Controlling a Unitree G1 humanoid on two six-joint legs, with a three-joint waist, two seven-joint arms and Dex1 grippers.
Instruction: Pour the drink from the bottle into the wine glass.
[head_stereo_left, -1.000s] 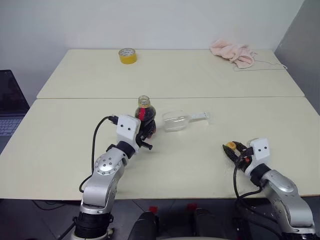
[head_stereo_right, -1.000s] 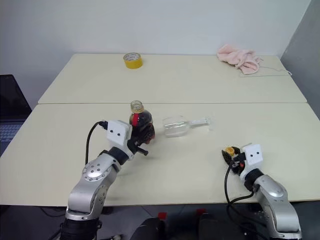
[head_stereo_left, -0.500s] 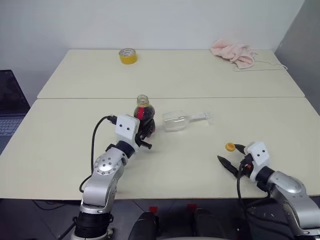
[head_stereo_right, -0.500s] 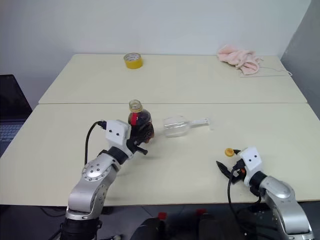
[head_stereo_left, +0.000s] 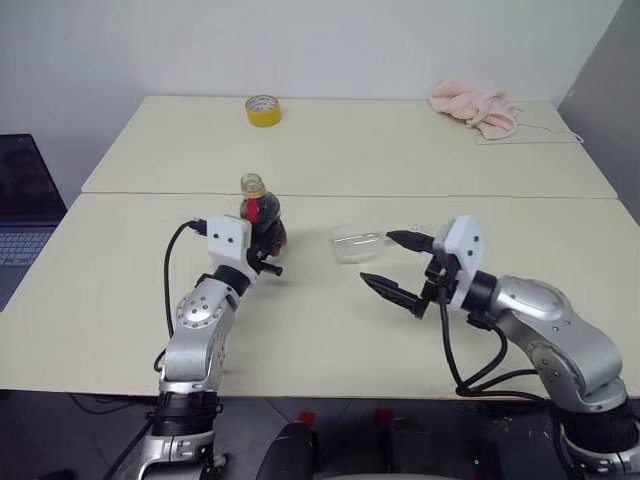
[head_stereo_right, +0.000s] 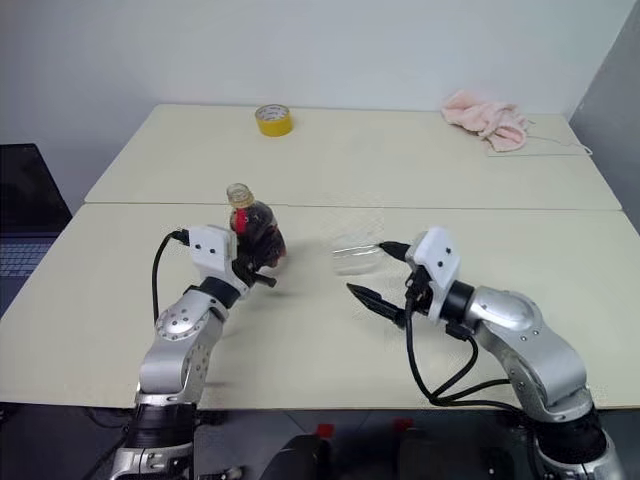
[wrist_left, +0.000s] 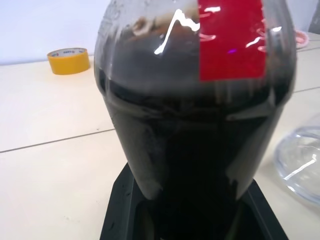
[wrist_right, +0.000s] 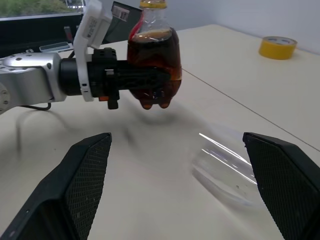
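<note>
The bottle (head_stereo_left: 262, 222), uncapped and holding dark drink (wrist_left: 195, 125), is upright with a red label on its neck. My left gripper (head_stereo_left: 265, 240) is shut on its round body and holds it just above the table. The wine glass (head_stereo_left: 355, 242) lies on its side on the table to the right of the bottle. My right gripper (head_stereo_left: 378, 258) is open just right of the glass, pointing left toward it. In the right wrist view the glass (wrist_right: 225, 160) lies ahead between the two fingers (wrist_right: 85, 170), apart from them.
A yellow tape roll (head_stereo_left: 263, 110) sits on the far table at the left, and a pink cloth (head_stereo_left: 473, 106) at the far right. A laptop (head_stereo_left: 25, 200) stands off the table's left edge. A seam (head_stereo_left: 450, 196) runs between the two tables.
My right gripper let go of an orange cap on the table, then rose and swung left to the glass with its jaws wide. The left gripper carried the bottle a little left.
</note>
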